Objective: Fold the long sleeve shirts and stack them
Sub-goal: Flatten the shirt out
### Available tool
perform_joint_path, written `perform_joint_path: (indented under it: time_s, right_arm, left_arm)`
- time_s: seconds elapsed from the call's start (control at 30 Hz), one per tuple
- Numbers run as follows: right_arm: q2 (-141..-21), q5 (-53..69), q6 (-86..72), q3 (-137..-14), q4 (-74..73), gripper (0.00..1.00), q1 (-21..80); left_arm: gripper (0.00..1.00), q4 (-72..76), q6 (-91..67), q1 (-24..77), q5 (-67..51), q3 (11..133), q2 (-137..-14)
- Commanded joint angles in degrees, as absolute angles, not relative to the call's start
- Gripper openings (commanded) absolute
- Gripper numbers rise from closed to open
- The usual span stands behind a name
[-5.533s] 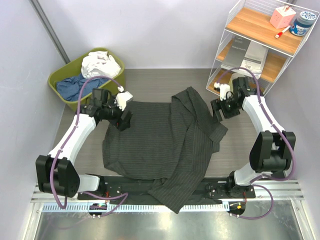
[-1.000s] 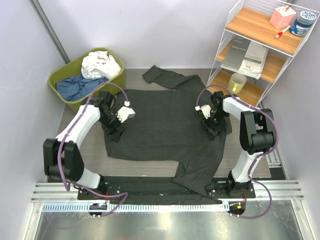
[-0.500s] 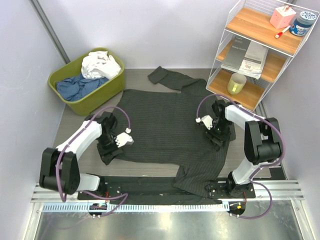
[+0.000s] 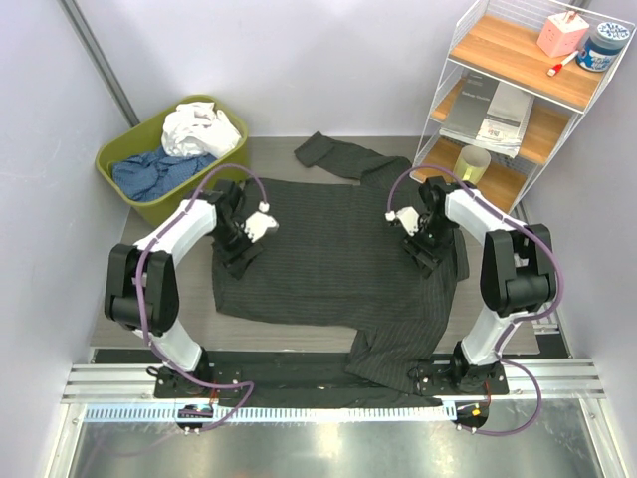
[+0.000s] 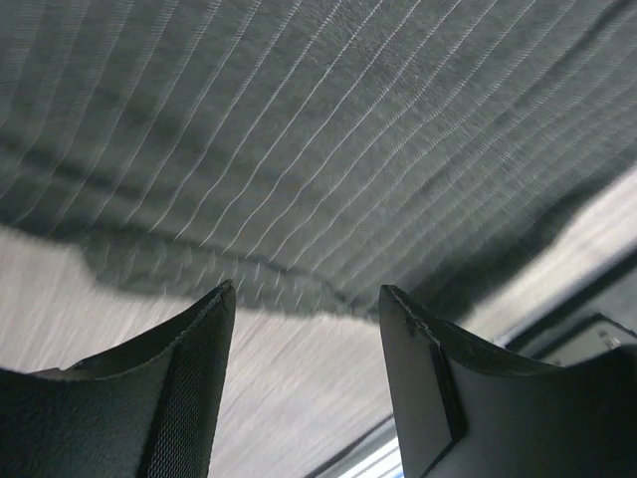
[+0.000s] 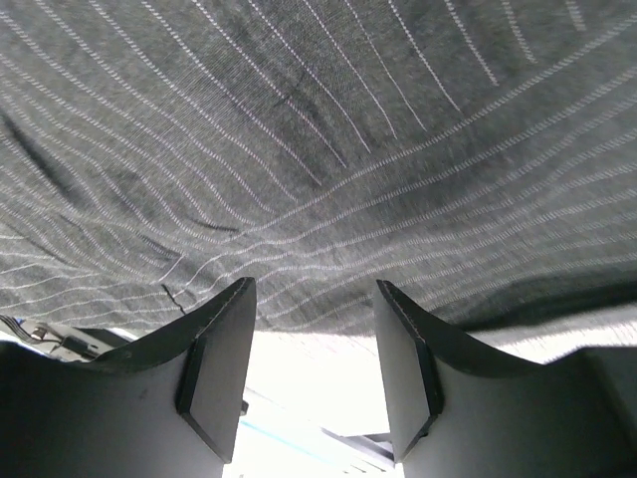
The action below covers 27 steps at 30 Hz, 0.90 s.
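The dark pinstriped long sleeve shirt [image 4: 333, 254] lies spread flat mid-table, one sleeve trailing toward the near edge. The left gripper [image 5: 304, 294] sits low at its left edge and the right gripper [image 6: 314, 289] over its right side, both with fingers spread apart. A green bin [image 4: 124, 164] of clothes stands far left.

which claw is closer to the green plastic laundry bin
Left. The left claw is over the dark pinstriped shirt's edge beside the green plastic laundry bin; the right claw is across the shirt, near the white wire shelf.
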<state>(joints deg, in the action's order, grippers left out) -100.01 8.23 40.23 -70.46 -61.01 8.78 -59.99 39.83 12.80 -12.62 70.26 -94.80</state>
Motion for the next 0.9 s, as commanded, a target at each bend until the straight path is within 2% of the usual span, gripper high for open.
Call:
perform_joint_path:
  time_s: [0.0,0.23,0.37,0.57,0.67,0.73,0.87]
  right_arm:
    - [-100.90,7.56,39.46,-69.35,-60.38,0.56,8.53]
    - [-98.27,7.56,39.55,-64.08,-60.73,0.55,8.44]
    - [-96.95,8.52,39.64,-63.45,-62.14,0.56,8.52]
    - [-98.61,9.93,38.06,-71.43,-62.49,0.55,8.18]
    - [-101.94,9.58,37.18,-74.61,-61.79,0.55,8.17]
    - [-103.88,8.79,37.35,-75.49,-61.17,0.55,8.17]
    - [-106.16,7.82,37.53,-74.54,-59.59,0.54,8.17]
  left_arm:
    - [0.60,-58.10,41.04,14.32,-11.35,63.65,-92.91]
    - [0.57,-68.10,54.47,15.82,-6.17,47.74,-79.31]
    - [0.59,-72.59,56.95,15.73,-6.85,51.05,-75.68]
    - [0.63,-65.23,44.67,15.56,-12.65,65.99,-82.78]
    - [0.63,-55.40,37.98,15.47,-11.08,70.39,-91.47]
    - [0.62,-53.71,37.27,15.56,-8.97,71.54,-97.36]
    - [0.61,-50.19,38.66,15.56,-6.68,67.78,-99.67]
